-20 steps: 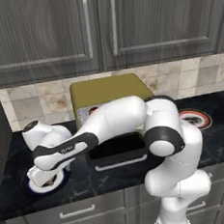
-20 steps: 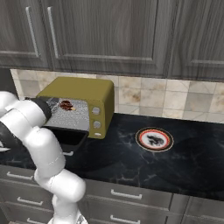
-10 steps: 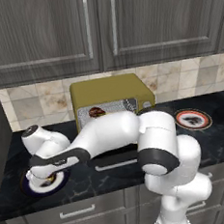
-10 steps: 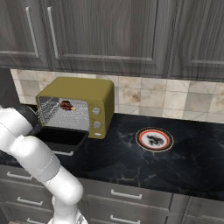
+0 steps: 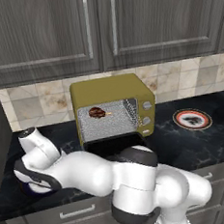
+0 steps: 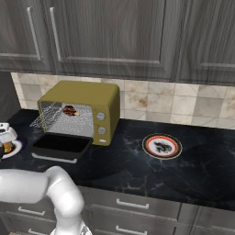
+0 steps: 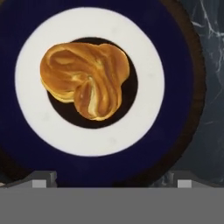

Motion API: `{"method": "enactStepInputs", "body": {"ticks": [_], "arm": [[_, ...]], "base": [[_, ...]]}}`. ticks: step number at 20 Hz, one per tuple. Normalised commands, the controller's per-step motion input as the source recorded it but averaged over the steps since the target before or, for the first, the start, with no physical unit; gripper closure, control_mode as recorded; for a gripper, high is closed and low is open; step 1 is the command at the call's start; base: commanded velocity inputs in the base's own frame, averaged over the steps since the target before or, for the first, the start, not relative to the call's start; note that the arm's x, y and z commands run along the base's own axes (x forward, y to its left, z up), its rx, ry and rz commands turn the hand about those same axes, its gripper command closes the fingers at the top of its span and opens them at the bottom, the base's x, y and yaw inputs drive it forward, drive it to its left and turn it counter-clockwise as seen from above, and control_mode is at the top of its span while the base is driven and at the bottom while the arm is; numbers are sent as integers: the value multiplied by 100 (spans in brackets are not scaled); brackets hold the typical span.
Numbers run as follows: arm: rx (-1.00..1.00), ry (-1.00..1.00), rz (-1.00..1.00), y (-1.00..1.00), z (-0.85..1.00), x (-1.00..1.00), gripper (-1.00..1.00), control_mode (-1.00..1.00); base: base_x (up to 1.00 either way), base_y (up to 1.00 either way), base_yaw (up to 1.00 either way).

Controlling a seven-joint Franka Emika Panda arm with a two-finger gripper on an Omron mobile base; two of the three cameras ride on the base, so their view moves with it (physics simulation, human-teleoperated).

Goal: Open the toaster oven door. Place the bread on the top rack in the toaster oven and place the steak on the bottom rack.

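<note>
Door (image 6: 60,146) is down, so I'm on the bread (image 7: 85,78) step: it sits on its plate (image 7: 92,140) on the counter (image 6: 137,160), under my spread, empty tool (image 7: 111,181). Next: descend, close on it.

The left base view looks forward and down from behind the arm's left side, onto the desk (image 5: 185,145) with the toaster oven (image 5: 114,110) near mid-frame. The right base view looks forward and down from the arm's right side, and has the toaster oven at left. Both share the oven, its lowered toaster oven door (image 6: 60,146) and the red-rimmed plate (image 6: 161,146). The hand view looks straight down, close above the bread (image 7: 85,78) on its blue-and-white plate (image 7: 144,148).
</note>
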Motion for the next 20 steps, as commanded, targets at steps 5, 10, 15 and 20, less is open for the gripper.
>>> {"method": "enactStepInputs", "body": {"ticks": [5, 10, 15, 20], "arm": [[0, 3, 0, 17, -9, 14, -100, -100], [-3, 0, 0, 3, -22, 13, -100, -100], [-2, 0, 0, 14, -34, 16, -100, -100], [0, 0, 0, 7, -21, 17, -100, -100]], "base": [[0, 0, 0], [0, 0, 0], [0, 0, 0], [0, 0, 0]]}}
